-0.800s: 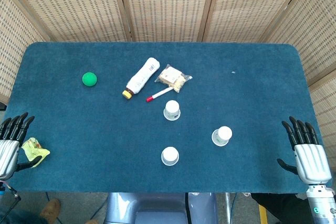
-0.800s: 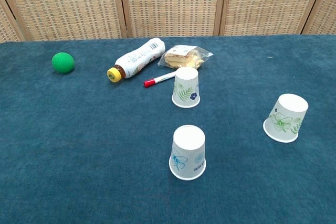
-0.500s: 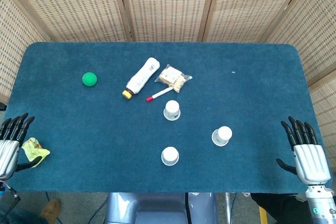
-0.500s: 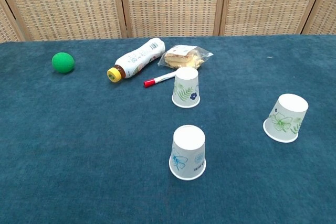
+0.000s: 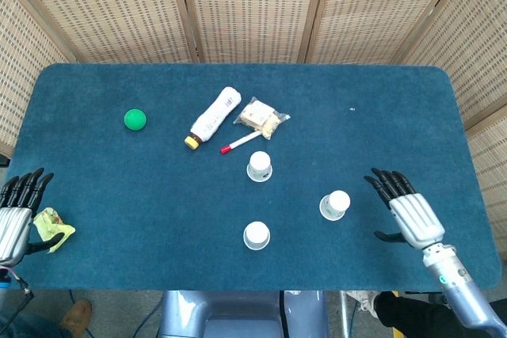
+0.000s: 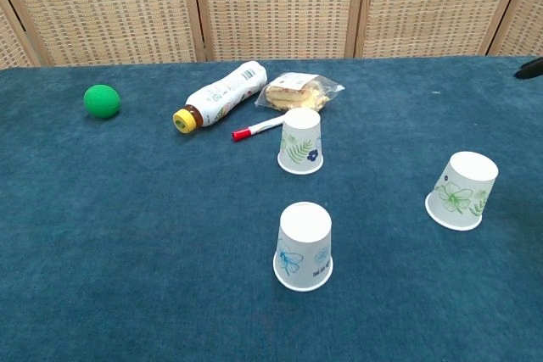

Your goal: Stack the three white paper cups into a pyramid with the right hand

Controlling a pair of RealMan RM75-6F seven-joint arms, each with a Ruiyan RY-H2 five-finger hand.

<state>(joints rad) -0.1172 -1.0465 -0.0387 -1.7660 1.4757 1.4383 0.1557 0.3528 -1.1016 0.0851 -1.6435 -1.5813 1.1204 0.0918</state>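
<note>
Three white paper cups stand upside down and well apart on the worktop (image 5: 95, 195), a surface covered in dark blue napped cloth. The far cup (image 5: 259, 166) carries a green fern leaf and a small dark blue flower print. The near cup (image 5: 257, 235) shows a blue butterfly motif. The right cup (image 5: 335, 205) bears green floral print and appears slightly tilted in the chest view. No writing on any cup is legible.

The right hand (image 5: 408, 213) hovers just right of the right cup, apart from it, fingers spread and extended, holding nothing. The left hand (image 5: 16, 211) sits at the worktop's left edge, fingers straight and apart, empty; a crumpled yellow-green scrap (image 5: 52, 227) lies beside it.

Also present: a smooth green ball (image 5: 135, 119); a white plastic bottle (image 5: 214, 116) on its side with a yellow cap, label print unreadable; a clear crinkled snack packet (image 5: 261, 117); a white marker (image 5: 240, 142) with a red cap. Woven rattan screens (image 5: 253, 5) in wooden frames stand behind.
</note>
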